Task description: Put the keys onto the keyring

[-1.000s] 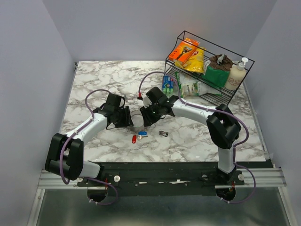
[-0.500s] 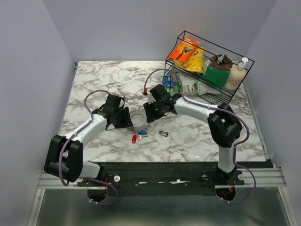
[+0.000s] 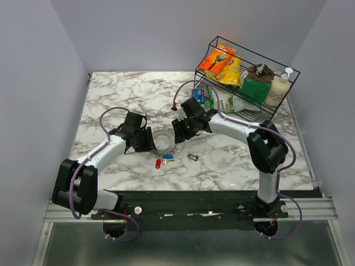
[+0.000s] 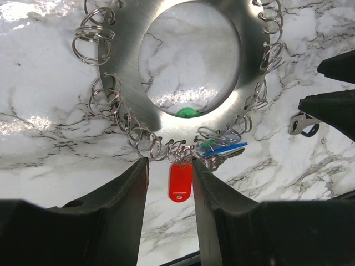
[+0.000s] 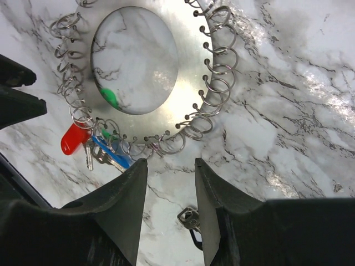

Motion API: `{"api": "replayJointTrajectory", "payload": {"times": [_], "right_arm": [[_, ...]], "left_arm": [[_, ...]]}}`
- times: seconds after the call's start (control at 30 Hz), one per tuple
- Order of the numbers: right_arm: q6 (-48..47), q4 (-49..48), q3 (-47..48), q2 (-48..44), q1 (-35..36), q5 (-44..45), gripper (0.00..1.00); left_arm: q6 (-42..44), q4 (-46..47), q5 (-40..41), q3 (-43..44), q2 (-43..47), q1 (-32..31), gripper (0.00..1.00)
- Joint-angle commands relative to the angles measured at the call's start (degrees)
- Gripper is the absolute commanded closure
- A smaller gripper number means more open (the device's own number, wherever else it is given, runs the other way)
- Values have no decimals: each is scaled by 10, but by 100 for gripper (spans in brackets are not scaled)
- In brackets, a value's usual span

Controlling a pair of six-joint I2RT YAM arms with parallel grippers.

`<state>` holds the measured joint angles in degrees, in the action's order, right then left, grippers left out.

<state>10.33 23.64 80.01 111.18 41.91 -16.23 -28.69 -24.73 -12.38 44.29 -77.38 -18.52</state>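
The keyring (image 3: 158,148) is a flat silver disc with a round hole and many small wire rings round its rim. It lies on the marble between my grippers and shows in the left wrist view (image 4: 122,50) and the right wrist view (image 5: 188,83). A red tag (image 4: 180,182), a blue-headed key (image 4: 227,149) and a green head hang at its near rim. One loose silver key (image 3: 192,157) lies apart to the right and shows in the right wrist view (image 5: 191,219). My left gripper (image 4: 170,166) is open and empty above the red tag. My right gripper (image 5: 171,163) is open and empty just off the rim.
A black wire rack (image 3: 288,69) at the back right holds snack packets, a green bag and a pump bottle. A blue box (image 3: 198,98) lies in front of the rack, close behind my right arm. The table's front edge runs along a black rail.
My right gripper has drawn back to the right and away from the keyring, uncovering it. My left gripper has shifted only slightly.
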Motion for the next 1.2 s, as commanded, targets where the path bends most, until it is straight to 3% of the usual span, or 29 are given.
{"api": "replayJointTrajectory", "payload": {"times": [0.0,0.27,0.77,1.07,1.17], "right_arm": [[-15,-9,19,-17,8,-28,51],[-9,-9,25,-4,12,-38,51],[-11,-8,12,-8,12,-35,51],[-14,-7,6,-12,12,-34,51],[-13,-8,5,-11,12,-34,51]], "left_arm": [[-1,-5,20,-15,22,-4,56],[6,-14,84,-11,8,-46,60],[3,27,119,-5,-52,-53,66],[3,39,139,-4,-52,-53,82],[4,36,148,-3,-44,-53,91]]}}
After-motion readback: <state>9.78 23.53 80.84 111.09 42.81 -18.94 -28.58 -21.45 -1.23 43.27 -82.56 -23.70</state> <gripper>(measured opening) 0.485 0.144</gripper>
